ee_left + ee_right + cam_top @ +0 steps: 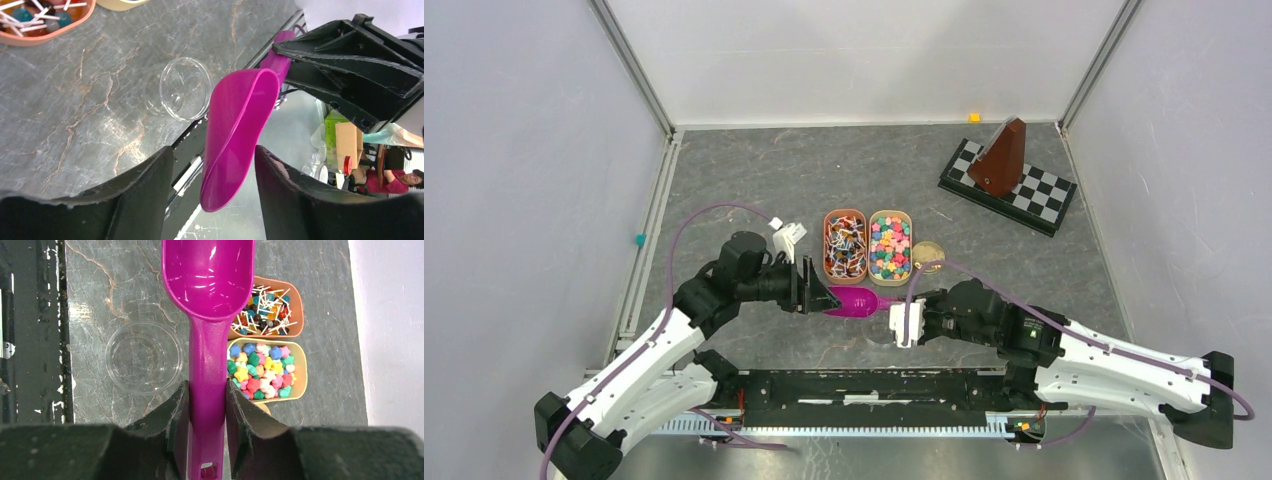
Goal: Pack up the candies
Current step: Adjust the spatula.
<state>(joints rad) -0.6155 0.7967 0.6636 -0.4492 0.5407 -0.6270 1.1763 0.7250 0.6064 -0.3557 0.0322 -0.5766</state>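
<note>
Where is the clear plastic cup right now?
In the right wrist view, the clear round plastic cup sits on the grey marbled table. It is just left of the magenta plastic scoop held by the right pincer, opposite the colourful star candies.

Qty per kind, top + wrist cams:
- robot arms: 2, i.e. left arm (656, 345) + right arm (1114, 365)
- magenta scoop (207, 290): 1
- clear round cup (144, 357): 1
- oval trays: 2, i.e. orange tray (301, 315) + tan tray (303, 372)
- candies (260, 371) in tan tray: dozens, star-shaped, approx 5 colours (pink, yellow, green, blue, orange). Piled, so no exact no.
- stick sweets (265, 310) in orange tray: a heap, overlapping, can't count
- metronome (1001, 160): 1
- checkered board (1049, 200): 1
- round gold disc (928, 254): 1
- small orange block (973, 117): 1
- small teal bit (639, 240): 1
</note>
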